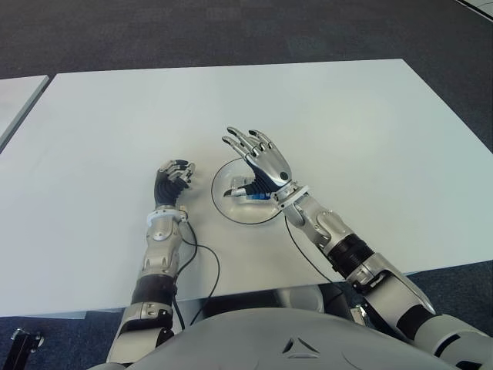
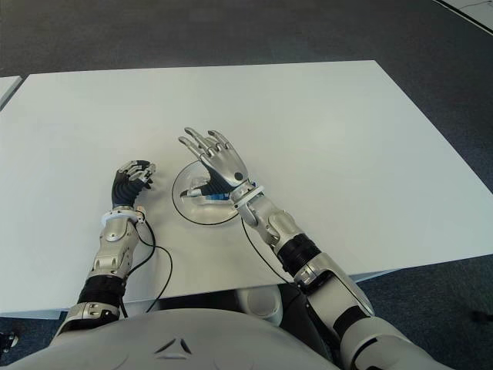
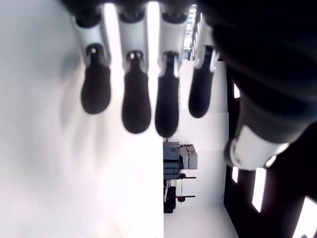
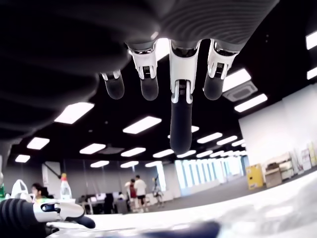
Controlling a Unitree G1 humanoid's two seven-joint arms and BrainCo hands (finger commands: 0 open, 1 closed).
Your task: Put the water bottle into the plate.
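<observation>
Hands first, both over the white counter (image 1: 370, 123) toward its near edge. The left hand (image 1: 174, 179) shows just beside the plate, on the plate's left, fingers curled in together and holding nothing; whether it touches the counter I cannot tell. Its wrist view shows only its own dark fingertips against bare white surface, no bottle among them.

Just past that, the plate (image 1: 223, 202) sits near the middle of the near edge, well back from the far edge and both far corners. In it lies the water bottle (image 1: 248, 193), a small thing with a blue band, on its side, its long axis running roughly along the near edge.

And over it, the right hand (image 1: 262, 158), fingers spread apart and stretched out toward the far edge, clamped on nothing. The bottle lies directly beneath the palm and wrist, partly hidden by them, so I cannot say whether the palm touches it; the right wrist view shows open fingers with only the room behind.

My read: the bottle is in the plate and released, the task is as good as done. The right hand is much the nearer of the two, sitting right over the bottle, so lifting clear without knocking it is what matters now.
</observation>
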